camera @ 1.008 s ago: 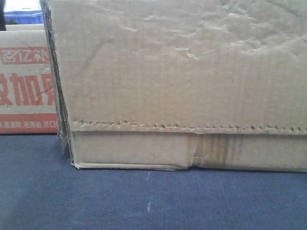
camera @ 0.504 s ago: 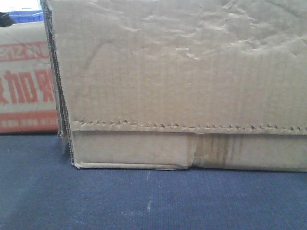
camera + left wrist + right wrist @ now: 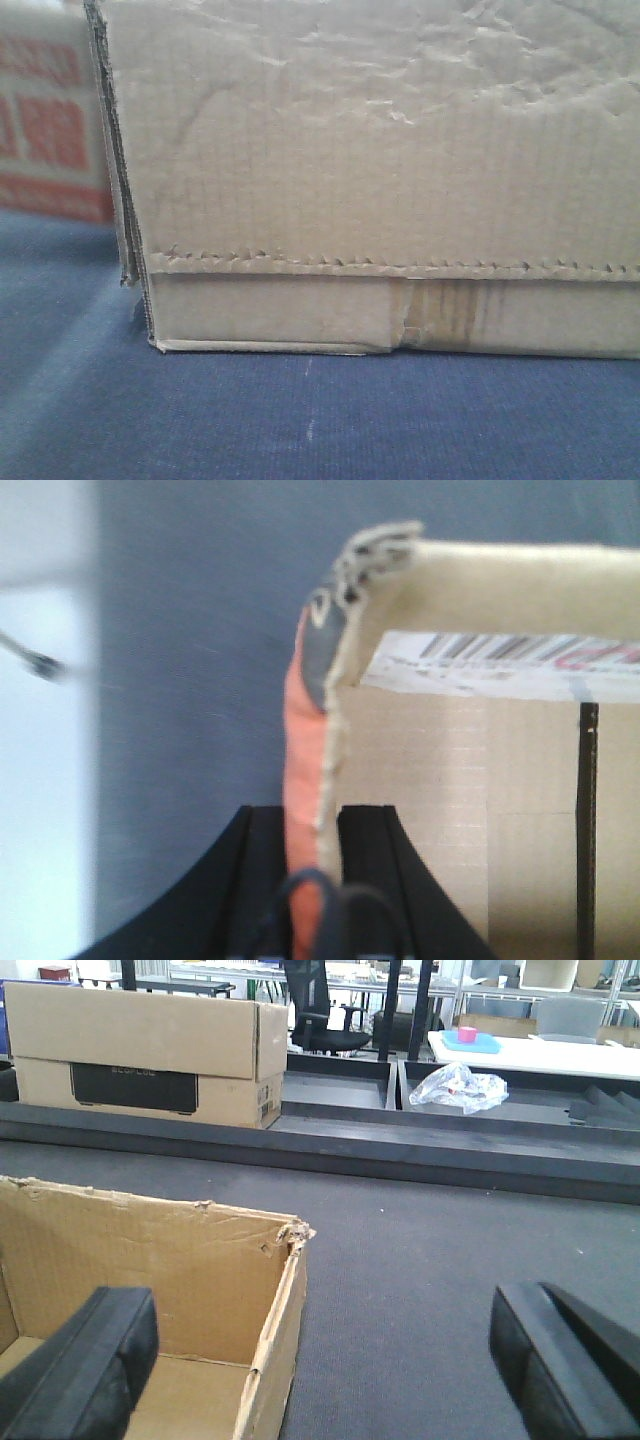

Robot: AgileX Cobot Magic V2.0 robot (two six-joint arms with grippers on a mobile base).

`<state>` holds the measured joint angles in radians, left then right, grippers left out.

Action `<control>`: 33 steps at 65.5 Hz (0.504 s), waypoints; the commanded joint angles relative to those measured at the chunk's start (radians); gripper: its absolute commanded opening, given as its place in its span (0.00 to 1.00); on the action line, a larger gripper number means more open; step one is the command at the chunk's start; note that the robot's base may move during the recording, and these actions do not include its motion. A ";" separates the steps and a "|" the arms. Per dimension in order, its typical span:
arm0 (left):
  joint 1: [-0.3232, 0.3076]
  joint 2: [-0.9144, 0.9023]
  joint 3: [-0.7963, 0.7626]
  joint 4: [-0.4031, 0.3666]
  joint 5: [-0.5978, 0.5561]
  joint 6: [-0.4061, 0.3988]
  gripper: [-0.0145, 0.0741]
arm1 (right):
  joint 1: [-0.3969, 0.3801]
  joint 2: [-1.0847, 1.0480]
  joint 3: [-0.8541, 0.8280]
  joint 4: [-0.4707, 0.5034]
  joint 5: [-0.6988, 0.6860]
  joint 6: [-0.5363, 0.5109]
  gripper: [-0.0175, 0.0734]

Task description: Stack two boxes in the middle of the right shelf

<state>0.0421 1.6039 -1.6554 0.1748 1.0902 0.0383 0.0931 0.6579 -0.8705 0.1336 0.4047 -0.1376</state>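
Though wrinkled, the plain carton [image 3: 380,150] sits flat on blue-grey carpet [image 3: 300,420], jagged flap seam and stained centre joint low on its face; a red-printed carton [image 3: 45,120] shows blurred behind its left edge. Left gripper [image 3: 305,880] pinches an orange-faced carton wall [image 3: 303,740], barcode label [image 3: 500,660] inside. Right gripper [image 3: 315,1330] spread wide astride the torn corner of an open carton [image 3: 150,1250], bare cardboard floor within.

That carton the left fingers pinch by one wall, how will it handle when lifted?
The carton will probably flex: the left fingers hold one corrugated wall, frayed at the corner. Gripped off-centre, it may tilt. No contents show, so likely light.
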 commanded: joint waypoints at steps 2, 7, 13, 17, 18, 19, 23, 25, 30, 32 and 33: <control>0.005 -0.086 -0.047 0.031 -0.010 -0.055 0.04 | 0.001 -0.002 -0.007 0.001 -0.007 -0.002 0.82; 0.003 -0.131 -0.104 0.013 0.000 -0.084 0.04 | 0.001 -0.002 -0.007 0.001 -0.007 -0.002 0.82; -0.001 -0.171 -0.184 -0.070 0.008 -0.094 0.04 | 0.001 -0.002 -0.007 0.001 -0.007 -0.002 0.82; -0.018 -0.185 -0.246 -0.128 0.012 -0.094 0.04 | 0.001 -0.002 -0.007 0.001 -0.007 -0.002 0.82; -0.024 -0.187 -0.260 -0.142 0.015 -0.094 0.04 | 0.001 -0.002 -0.007 0.001 -0.007 -0.002 0.82; -0.031 -0.189 -0.274 -0.157 0.018 -0.094 0.04 | 0.001 -0.002 -0.007 0.001 -0.007 -0.002 0.82; -0.070 -0.192 -0.341 -0.230 0.025 -0.096 0.04 | 0.001 -0.002 -0.007 0.001 -0.007 -0.002 0.82; -0.098 -0.192 -0.364 -0.254 0.027 -0.102 0.04 | 0.001 -0.002 -0.007 0.001 -0.007 -0.002 0.82; -0.170 -0.186 -0.405 -0.275 0.019 -0.137 0.04 | 0.001 -0.002 -0.007 0.001 -0.005 -0.002 0.82; -0.210 -0.181 -0.411 -0.275 0.010 -0.155 0.04 | 0.001 -0.002 -0.007 0.001 -0.005 -0.002 0.82; -0.226 -0.179 -0.414 -0.275 0.005 -0.161 0.04 | 0.001 -0.002 -0.007 0.001 -0.005 -0.002 0.82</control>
<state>-0.1162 1.4197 -2.0395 -0.0596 1.1180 -0.0758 0.0931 0.6579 -0.8705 0.1336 0.4089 -0.1376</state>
